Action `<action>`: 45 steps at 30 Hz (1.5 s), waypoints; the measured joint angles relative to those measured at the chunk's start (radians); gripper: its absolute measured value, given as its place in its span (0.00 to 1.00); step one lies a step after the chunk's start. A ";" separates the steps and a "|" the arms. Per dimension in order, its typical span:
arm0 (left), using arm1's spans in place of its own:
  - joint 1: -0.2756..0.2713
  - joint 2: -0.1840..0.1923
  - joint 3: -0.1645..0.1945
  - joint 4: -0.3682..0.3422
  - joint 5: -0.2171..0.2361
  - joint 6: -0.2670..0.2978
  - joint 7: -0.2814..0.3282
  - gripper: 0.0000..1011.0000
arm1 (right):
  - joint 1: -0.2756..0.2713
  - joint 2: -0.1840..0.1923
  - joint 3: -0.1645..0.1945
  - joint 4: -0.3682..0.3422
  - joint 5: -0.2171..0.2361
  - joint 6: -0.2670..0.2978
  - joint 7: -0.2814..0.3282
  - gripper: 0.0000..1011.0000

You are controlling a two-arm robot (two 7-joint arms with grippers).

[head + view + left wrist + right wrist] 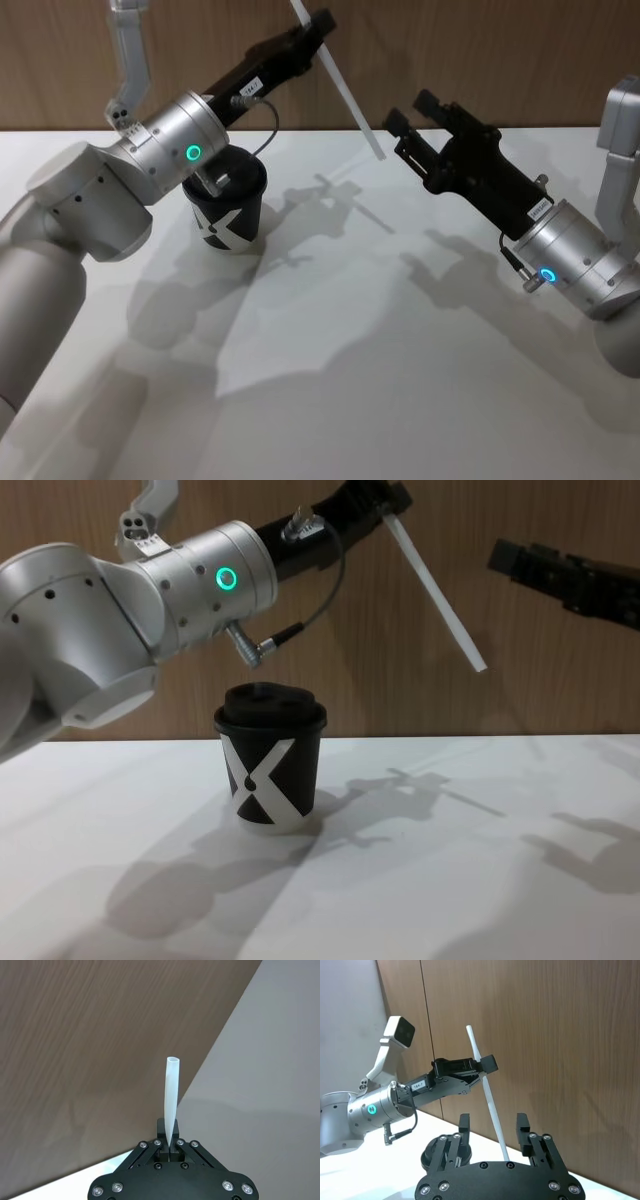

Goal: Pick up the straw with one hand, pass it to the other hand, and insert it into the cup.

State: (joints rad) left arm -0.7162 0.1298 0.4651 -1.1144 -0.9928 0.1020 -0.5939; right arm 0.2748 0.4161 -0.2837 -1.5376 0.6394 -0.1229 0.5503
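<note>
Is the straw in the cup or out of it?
Out. The left gripper holds the straw slanted in the air, its lower end above and right of the cup.

White table (pixel 400 380) was seen, plain matte top. One item was stood upright directly on it: black lidded cup (pixel 270 770), white X mark shown, placed toward the robot's left, far half.

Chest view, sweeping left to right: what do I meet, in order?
cup → left tool, shut on the straw's upper end → straw, slanting down to the right → right tool, open and apart from the straw.
</note>
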 joint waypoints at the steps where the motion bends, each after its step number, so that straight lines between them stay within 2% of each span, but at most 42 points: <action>1: 0.004 0.008 0.002 -0.016 0.009 -0.004 0.014 0.00 | 0.000 0.000 0.000 0.000 0.000 0.000 0.000 0.57; 3: 0.008 0.017 0.004 -0.032 0.019 -0.007 0.026 0.00 | 0.000 0.000 0.000 0.000 0.000 0.000 0.000 0.65; 4: 0.010 0.021 0.005 -0.040 0.024 -0.009 0.033 0.00 | 0.000 0.000 0.000 0.000 0.000 0.000 0.000 0.65; 7: 0.021 0.043 0.009 -0.078 0.049 -0.016 0.066 0.00 | 0.000 0.000 0.000 0.000 0.000 0.000 0.000 0.74; 8: 0.024 0.049 0.010 -0.091 0.056 -0.017 0.073 0.00 | 0.000 0.000 0.000 0.000 0.000 0.000 0.000 0.80; 15: 0.065 0.117 0.010 -0.214 0.134 -0.029 0.167 0.00 | 0.000 0.000 0.000 0.000 0.000 0.000 0.000 0.99; 24: 0.121 0.195 0.000 -0.353 0.211 -0.029 0.252 0.00 | 0.000 0.000 0.000 0.000 0.000 0.000 0.000 0.99; 28: 0.139 0.220 -0.003 -0.395 0.236 -0.026 0.276 0.00 | 0.000 0.000 0.000 0.000 0.000 0.000 0.000 0.99; 36: 0.161 0.254 -0.005 -0.454 0.277 -0.016 0.304 0.00 | 0.000 0.000 0.000 0.000 0.000 0.000 0.000 0.99; 45: 0.170 0.277 -0.003 -0.484 0.314 -0.005 0.315 0.00 | 0.000 0.000 0.000 0.000 0.000 0.000 0.000 0.99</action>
State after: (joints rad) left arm -0.5460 0.4072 0.4622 -1.5986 -0.6791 0.0969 -0.2786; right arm 0.2748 0.4161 -0.2837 -1.5376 0.6395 -0.1229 0.5504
